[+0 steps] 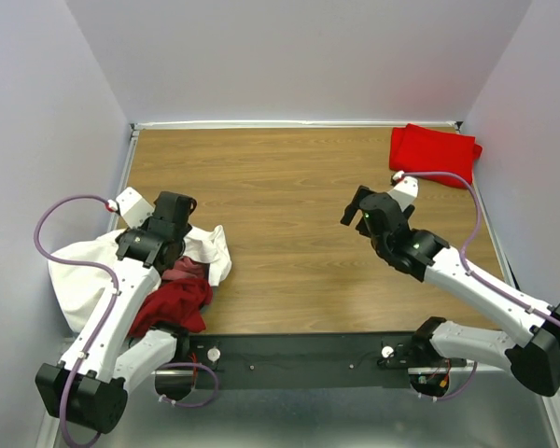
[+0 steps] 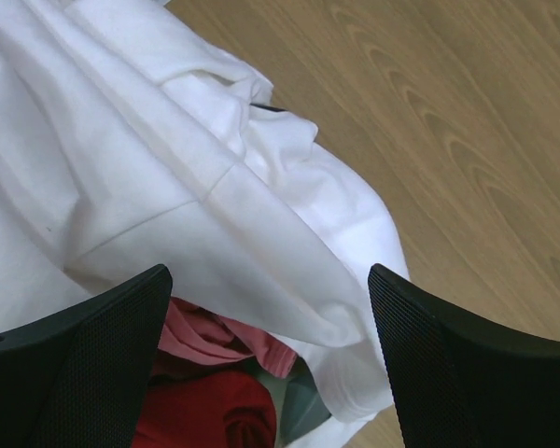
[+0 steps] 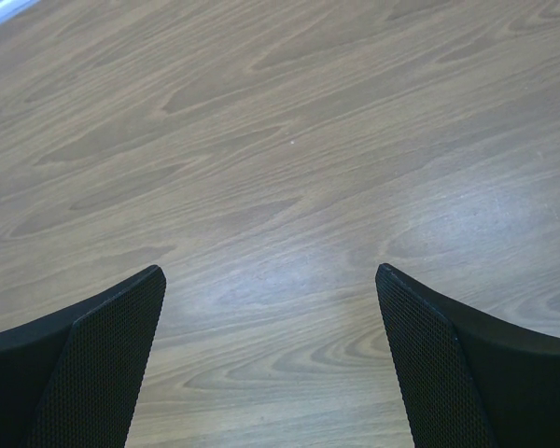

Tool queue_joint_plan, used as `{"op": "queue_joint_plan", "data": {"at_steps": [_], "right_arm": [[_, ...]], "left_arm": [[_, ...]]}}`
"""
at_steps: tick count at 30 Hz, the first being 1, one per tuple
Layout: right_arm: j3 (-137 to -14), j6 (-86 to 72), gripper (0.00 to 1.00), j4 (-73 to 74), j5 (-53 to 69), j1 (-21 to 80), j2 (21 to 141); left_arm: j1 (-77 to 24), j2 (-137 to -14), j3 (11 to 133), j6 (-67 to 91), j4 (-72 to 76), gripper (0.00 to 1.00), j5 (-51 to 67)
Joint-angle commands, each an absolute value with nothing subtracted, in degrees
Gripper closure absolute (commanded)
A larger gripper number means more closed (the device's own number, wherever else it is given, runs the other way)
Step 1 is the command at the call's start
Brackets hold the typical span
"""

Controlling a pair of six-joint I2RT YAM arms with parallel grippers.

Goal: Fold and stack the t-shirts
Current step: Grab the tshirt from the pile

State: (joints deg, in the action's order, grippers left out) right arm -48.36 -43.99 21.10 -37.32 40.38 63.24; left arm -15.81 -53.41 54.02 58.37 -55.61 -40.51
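White t-shirt (image 1: 79,275) lies crumpled at the near left of the counter (image 1: 289,196) and spills over its left edge. It is heaped on a dark red t-shirt (image 1: 173,303) and a pink t-shirt (image 2: 215,336). Folded bright red t-shirt (image 1: 429,152) sits in the far right corner, against the right edge. Bare wood runs between heap and folded shirt. Left pincer (image 2: 269,280) hangs over the white heap, jaws apart. Right pincer (image 3: 271,275) is over bare wood right of centre, jaws apart.

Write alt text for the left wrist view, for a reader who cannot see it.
The left gripper, open, hangs over a crumpled white t-shirt that fills most of the view. Some pink cloth and red cloth show under its lower edge, and the wooden table lies at the upper right.
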Motion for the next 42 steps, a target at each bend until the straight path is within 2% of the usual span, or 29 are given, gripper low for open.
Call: {"op": "queue_joint_plan", "data": {"at_steps": [1,3,5,6,7,9,10,12,15,24,33,42], "right_arm": [[-46.15,-46.05,0.00,22.15,-36.83,39.90,60.39],[-45.62,-46.49,0.00,22.15,-36.65,39.90,59.24],[-44.56,-46.76,0.00,22.15,-36.56,39.90,57.75],[-44.21,-46.93,0.00,22.15,-36.56,39.82,57.22],[-43.69,-47.28,0.00,22.06,-36.48,39.81,56.78],[-43.16,-47.46,0.00,22.15,-36.30,39.82,55.55],[-42.72,-47.72,0.00,22.15,-36.12,39.81,55.20],[-42.37,-47.99,0.00,22.15,-35.77,39.81,54.41],[-42.01,-48.08,0.00,22.32,-34.98,39.81,53.88],[-43.24,-47.64,0.00,22.24,-34.28,39.81,54.14],[-47.28,-46.58,0.00,22.24,-32.34,39.81,57.39],[-50.27,-45.18,0.00,22.32,-30.85,39.73,58.80]], "left_arm": [[-15.38,-53.00,50.11,59.15,-51.87,0.10,-40.17],[-15.38,-52.39,48.70,59.06,-50.37,0.14,-39.03],[-15.29,-52.38,48.87,58.71,-49.92,0.24,-38.93],[-15.29,-52.64,48.95,58.80,-50.10,0.31,-39.37],[-15.29,-52.73,49.04,58.62,-49.92,0.44,-39.55],[-15.29,-52.73,48.78,57.05,-49.05,0.56,-39.46],[-15.21,-52.56,48.43,56.43,-48.17,0.75,-39.29],[-15.21,-52.30,48.60,55.38,-47.64,0.79,-38.76],[-15.21,-50.89,50.44,53.88,-47.20,0.99,-39.54],[-15.21,-42.54,63.71,40.53,-44.39,1.00,-44.30],[-15.21,-41.13,76.27,25.16,-35.52,1.00,-42.01],[-15.21,-41.39,81.91,12.67,-23.48,1.00,-37.27]]}}
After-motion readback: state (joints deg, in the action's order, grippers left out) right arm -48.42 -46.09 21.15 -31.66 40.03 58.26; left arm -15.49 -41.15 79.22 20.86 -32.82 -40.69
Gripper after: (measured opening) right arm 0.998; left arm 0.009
